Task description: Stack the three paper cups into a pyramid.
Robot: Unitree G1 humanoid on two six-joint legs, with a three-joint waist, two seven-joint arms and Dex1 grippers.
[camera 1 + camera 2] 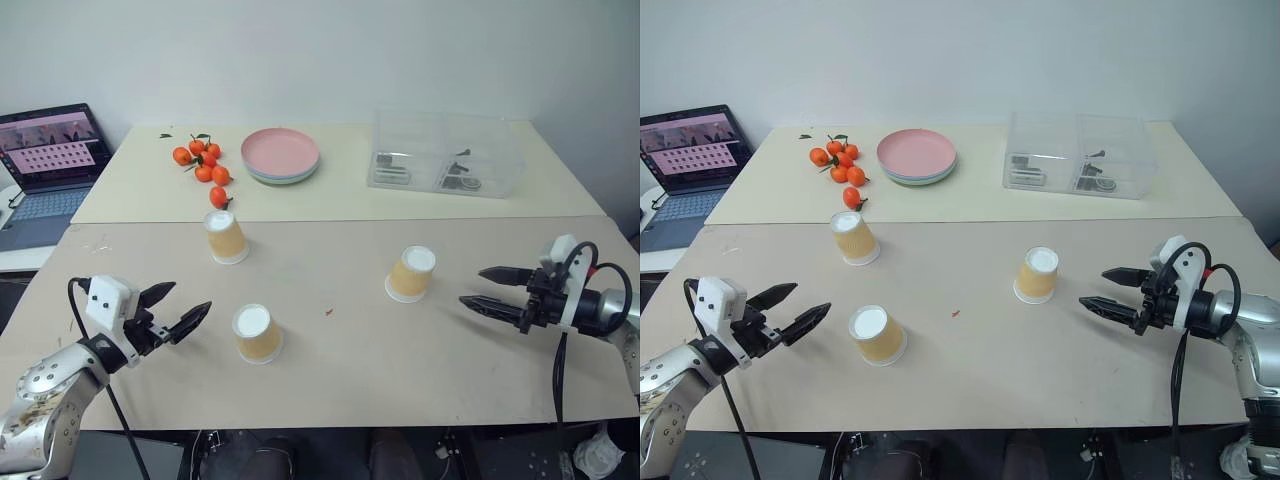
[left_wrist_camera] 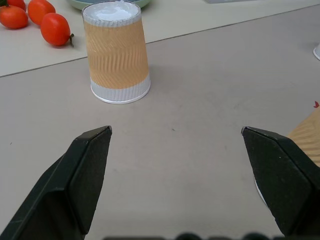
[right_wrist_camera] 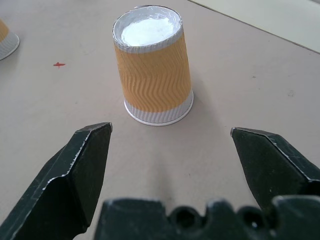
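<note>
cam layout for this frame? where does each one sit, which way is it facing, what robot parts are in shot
Head pair: on the head, looking forward and down over the table; both arms show, left claw and right claw open.
Left wrist: looks along its fingers at the far cup near the tangerines.
Right wrist: looks along its fingers at the right cup.
Shared: both wrist views catch the edge of the near cup.

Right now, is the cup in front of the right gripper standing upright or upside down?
Upside down. The cup rests on its wide white rim, with its narrower flat base facing up, and it stands straight on the table, not tipped.
</note>
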